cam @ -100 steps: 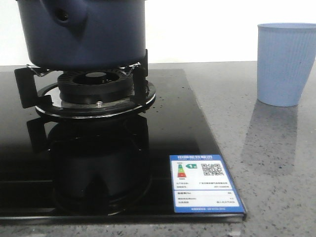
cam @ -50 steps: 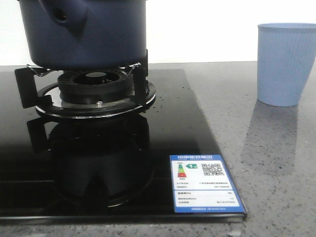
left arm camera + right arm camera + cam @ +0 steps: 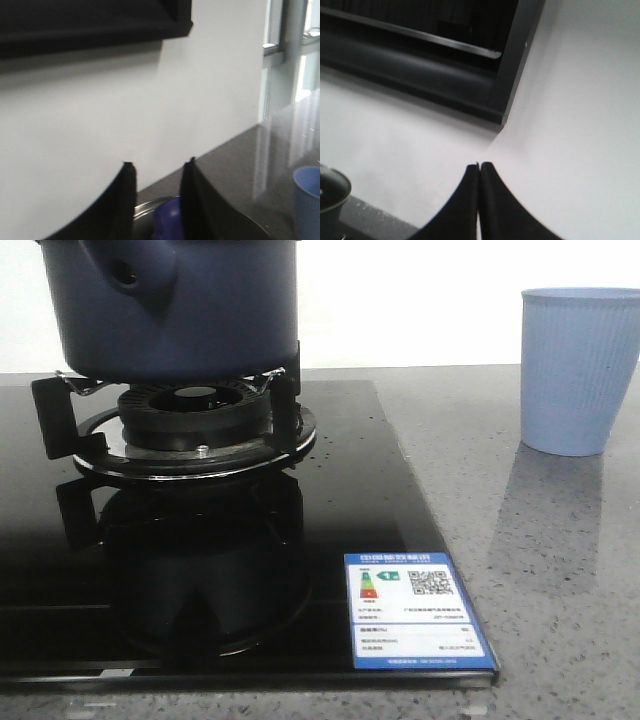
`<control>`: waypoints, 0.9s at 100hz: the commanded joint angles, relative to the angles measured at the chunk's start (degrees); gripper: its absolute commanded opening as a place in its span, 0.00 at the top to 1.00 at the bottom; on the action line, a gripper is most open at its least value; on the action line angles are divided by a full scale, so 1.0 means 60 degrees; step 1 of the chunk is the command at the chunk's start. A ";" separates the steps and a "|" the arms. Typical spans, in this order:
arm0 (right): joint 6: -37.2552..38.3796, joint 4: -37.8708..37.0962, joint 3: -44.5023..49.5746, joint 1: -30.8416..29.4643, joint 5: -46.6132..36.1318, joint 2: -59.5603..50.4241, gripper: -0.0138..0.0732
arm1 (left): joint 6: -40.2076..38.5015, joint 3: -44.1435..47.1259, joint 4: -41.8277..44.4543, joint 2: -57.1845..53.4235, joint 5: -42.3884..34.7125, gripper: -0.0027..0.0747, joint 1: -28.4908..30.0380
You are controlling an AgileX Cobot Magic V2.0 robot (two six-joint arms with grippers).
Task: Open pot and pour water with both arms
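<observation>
Pot on burner; cup well apart.

The pot in the upper left of the front frame was dark navy blue and matte, its handle stub the same colour. The burner beneath was black on a glossy black hob. At the lower right of the hob, a label was blue-bordered and white, with coloured bars and a black QR code. The cup at the right was light blue with fine vertical ribs. The countertop was grey and speckled. Both grippers' fingers were black.
</observation>
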 commanded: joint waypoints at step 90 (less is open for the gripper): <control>0.0151 -0.0347 0.4554 -0.0037 -0.0592 -0.3360 0.92 | -0.0207 0.7366 -0.0704 -0.8509 -0.2216 0.99 0.0279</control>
